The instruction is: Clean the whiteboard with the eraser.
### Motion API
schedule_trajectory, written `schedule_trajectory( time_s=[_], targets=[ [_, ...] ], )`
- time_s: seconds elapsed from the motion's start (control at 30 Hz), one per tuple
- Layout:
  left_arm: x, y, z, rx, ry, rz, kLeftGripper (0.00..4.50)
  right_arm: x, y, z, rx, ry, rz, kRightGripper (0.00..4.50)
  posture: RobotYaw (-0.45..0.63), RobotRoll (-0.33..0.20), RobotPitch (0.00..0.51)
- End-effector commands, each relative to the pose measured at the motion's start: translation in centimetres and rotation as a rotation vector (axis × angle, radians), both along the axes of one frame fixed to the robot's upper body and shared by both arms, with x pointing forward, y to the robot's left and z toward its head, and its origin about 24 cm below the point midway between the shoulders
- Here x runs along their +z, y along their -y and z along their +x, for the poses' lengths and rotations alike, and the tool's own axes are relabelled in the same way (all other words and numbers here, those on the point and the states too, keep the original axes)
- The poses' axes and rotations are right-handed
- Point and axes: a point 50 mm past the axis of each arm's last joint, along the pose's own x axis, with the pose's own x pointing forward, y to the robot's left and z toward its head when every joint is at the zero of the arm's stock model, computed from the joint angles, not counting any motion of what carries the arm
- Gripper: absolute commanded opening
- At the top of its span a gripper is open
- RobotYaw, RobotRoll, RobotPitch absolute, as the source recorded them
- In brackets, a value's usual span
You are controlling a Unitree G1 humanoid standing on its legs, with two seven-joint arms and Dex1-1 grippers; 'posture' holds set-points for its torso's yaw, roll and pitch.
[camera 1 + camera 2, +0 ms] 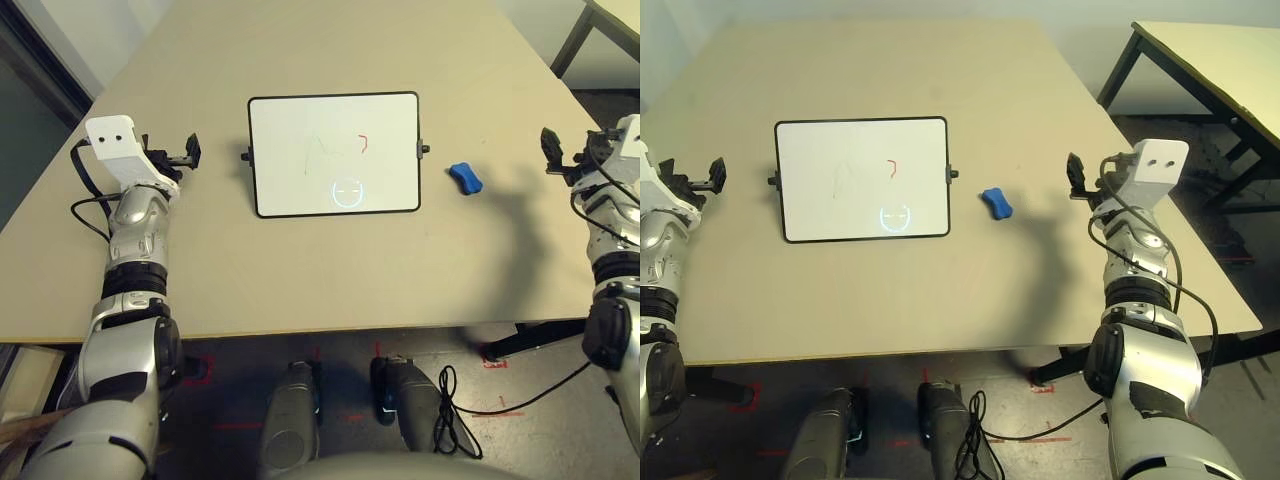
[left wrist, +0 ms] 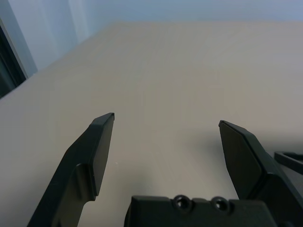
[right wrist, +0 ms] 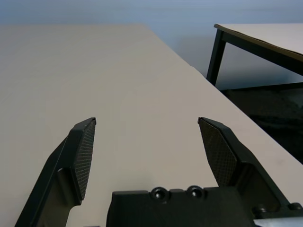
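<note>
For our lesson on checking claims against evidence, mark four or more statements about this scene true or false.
1. The small blue block-shaped eraser lies on the beige table. True.
2. The eraser is on top of the white rectangular board with a black frame. False: it lies beside the board, on the robot's right.
3. The board still bears a red mark. True.
4. The robot's black two-fingered right hand is closed around the eraser. False: it is open and holds nothing.
5. The black two-fingered left hand is open. True.
</note>
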Motion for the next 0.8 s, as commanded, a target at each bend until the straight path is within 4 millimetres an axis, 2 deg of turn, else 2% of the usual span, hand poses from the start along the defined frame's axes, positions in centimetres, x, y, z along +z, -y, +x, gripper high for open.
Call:
schedule_trajectory(
  time_s=[0.03,0.13,0.23,0.4,0.47,0.57,0.7,0.8],
  targets=[
    [-1.1,-0.2,0.0,0.021,-0.043,-0.035,4.5,-1.3,0.8,-0.6,-0.042,-0.057,-0.008,4.47,-0.01,0.0,0.192],
    [-1.9,0.1,0.1,0.026,-0.062,-0.072,4.5,-1.5,0.9,-0.6,-0.052,-0.08,-0.018,4.47,-0.01,0.0,0.184],
    [-1.1,0.5,0.4,0.002,-0.036,-0.067,4.5,-0.8,1.0,-0.4,-0.052,-0.071,-0.019,4.47,-0.01,0.0,0.182],
    [4.3,2.1,1.0,-0.294,0.056,-0.109,4.5,1.1,0.7,0.4,-0.013,-0.103,0.013,4.47,0.0,0.0,0.162],
    [6.3,3.2,0.6,-0.441,0.049,-0.059,4.5,1.6,-0.2,0.9,0.063,-0.141,-0.003,4.47,0.0,0.0,0.156],
    [8.0,4.7,-0.2,-0.579,0.03,0.023,4.5,2.1,-1.5,1.3,0.145,-0.195,-0.032,4.47,0.0,0.0,0.155],
    [8.6,6.2,-0.9,-0.683,-0.011,0.064,4.5,1.8,-3.7,1.7,0.258,-0.313,-0.057,4.47,0.0,0.0,0.141],
    [7.9,8.2,-1.1,-0.776,-0.068,0.087,4.5,1.0,-5.4,1.9,0.314,-0.396,-0.058,4.47,-0.01,0.0,0.136]
  ],
)
